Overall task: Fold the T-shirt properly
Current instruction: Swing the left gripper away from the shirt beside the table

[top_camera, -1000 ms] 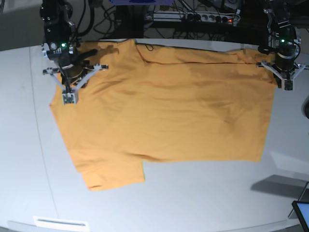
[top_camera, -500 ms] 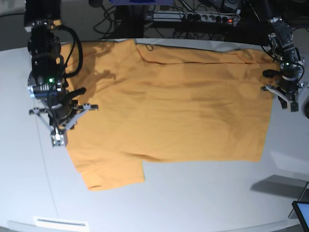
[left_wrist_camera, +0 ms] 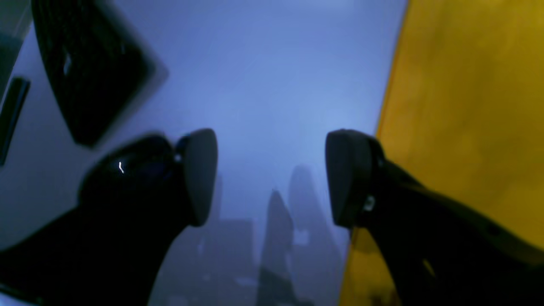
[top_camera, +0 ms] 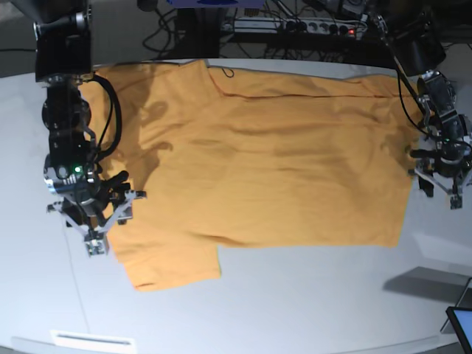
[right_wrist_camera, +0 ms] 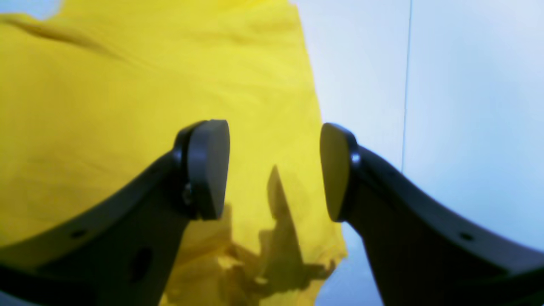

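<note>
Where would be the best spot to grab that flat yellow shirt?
Probably the edges. The shirt lies flat, so its middle offers nothing to pinch. The right pincer hangs open over the sleeve's edge, the left pincer open just off the hem; each must still line up before it can nip its edge.

My left wrist view runs dim, blue-tinted and blurred; my right is brighter, with shadows thrown on the T-shirt (right_wrist_camera: 127, 85).
</note>
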Robot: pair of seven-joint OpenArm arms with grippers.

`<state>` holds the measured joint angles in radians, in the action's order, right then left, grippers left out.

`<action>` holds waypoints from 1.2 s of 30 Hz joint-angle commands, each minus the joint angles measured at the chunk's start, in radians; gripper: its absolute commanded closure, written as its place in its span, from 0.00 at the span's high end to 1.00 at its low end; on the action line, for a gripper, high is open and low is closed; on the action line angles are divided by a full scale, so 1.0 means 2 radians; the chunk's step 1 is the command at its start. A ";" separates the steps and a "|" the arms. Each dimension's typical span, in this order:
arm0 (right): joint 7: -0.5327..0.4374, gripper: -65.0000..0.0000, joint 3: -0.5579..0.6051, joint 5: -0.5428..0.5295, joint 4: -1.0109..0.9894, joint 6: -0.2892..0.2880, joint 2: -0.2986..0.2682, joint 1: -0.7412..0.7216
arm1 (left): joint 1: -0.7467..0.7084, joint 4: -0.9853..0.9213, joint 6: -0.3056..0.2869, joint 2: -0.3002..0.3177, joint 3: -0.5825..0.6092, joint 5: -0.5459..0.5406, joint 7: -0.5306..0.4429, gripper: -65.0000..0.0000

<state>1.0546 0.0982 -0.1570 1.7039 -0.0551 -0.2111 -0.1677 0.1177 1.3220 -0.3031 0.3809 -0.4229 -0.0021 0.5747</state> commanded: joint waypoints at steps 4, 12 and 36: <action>-0.017 0.51 -0.010 0.001 -0.029 -0.045 -0.001 -0.039 | 0.015 0.006 0.004 0.013 0.027 0.002 -0.012 0.61; -0.017 0.51 -0.013 0.001 -0.099 -0.046 -0.001 -0.092 | 0.031 -0.017 0.005 0.022 0.073 0.002 -0.012 0.61; -0.089 0.51 -0.013 0.001 -0.309 -0.097 0.000 -0.167 | 0.014 -0.052 0.005 0.055 0.075 0.063 -0.232 0.61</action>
<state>0.8909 0.0765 -0.1535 1.0687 -0.2462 -0.2008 -0.4660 0.1253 1.2037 -0.2996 0.4709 -0.2680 0.1421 0.1257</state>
